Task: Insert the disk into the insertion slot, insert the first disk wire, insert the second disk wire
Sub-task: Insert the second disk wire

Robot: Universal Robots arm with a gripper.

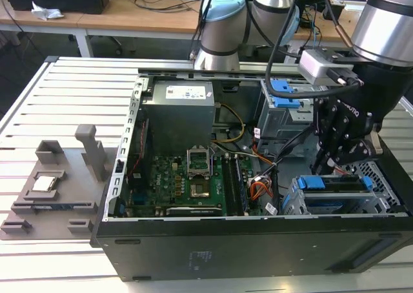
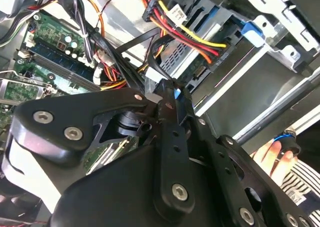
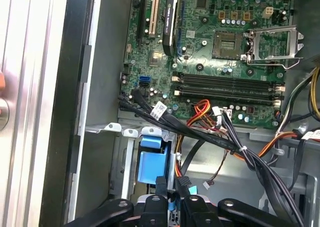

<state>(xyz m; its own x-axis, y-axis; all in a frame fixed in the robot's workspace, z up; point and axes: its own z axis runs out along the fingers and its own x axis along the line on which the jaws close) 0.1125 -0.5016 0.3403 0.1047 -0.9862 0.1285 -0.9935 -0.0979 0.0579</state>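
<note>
Bright, even daylight in every view. Pale glare washes the slatted table [image 1: 39, 99]; the computer case [image 1: 258, 248] interior sits shaded. Close gripper [image 2: 172, 94] parts look soft.

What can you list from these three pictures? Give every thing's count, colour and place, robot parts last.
computer case: one, black, open on the slatted table
motherboard: one, green, case floor
power supply: one, grey, back of case
disk: one, blue-framed, seated in the insertion slot
taller cage: one, grey with blue latch, behind the slot
wire bundle: red, yellow, black, near the cages
grey fixture: one, exterior view's left
gripper: one, black, above the disk
</note>
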